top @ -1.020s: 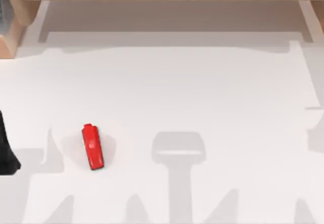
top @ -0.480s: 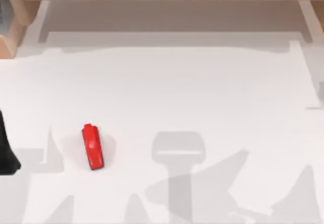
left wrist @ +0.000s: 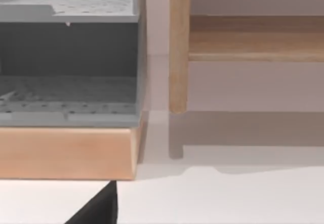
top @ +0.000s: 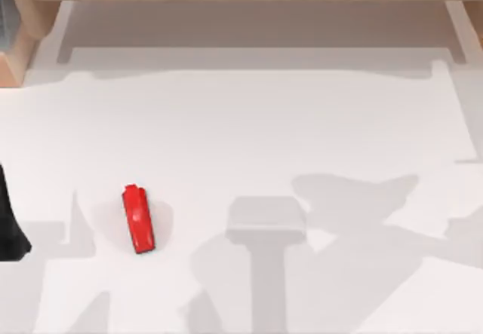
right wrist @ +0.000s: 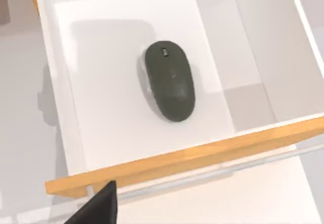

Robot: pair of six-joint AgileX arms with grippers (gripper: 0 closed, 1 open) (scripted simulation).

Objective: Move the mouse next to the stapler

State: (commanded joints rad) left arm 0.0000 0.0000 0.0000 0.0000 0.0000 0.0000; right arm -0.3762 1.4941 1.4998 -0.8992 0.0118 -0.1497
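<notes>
Right gripper (right wrist: 98,206) shows as a black tip at the edge of the right wrist view, hanging above an open drawer (right wrist: 177,163) with a white floor, white side walls and a light wooden front. I cannot tell whether this gripper is apart or together, and it touches nothing that I can see.

Inside the drawer lies the mouse (right wrist: 169,81), a small dark grey-olive oval with a smooth rounded top and a small wheel mark near one end. It rests flat on the white floor, about midway between the two side walls and apart from both, with a soft shadow beside it. It sits well back from the wooden front.

On the white table (top: 302,138), the stapler (top: 139,219) is a small, glossy, bright red elongated block with a narrower nub at its far end. It lies in the left half of the table, toward the near edge, its length running roughly front to back with a slight tilt. Nothing lies beside it. Broad grey shadows fall across the right and near parts of the table.

The left arm (top: 9,228) is a black shape at the left edge of the top view, well left of the stapler. The left gripper (left wrist: 96,209) appears as a black tip low over the white surface in the left wrist view, and I cannot tell its state either. Beyond it stand a grey shelf unit (left wrist: 68,57) on a light wooden base and a wooden post (left wrist: 178,47).
</notes>
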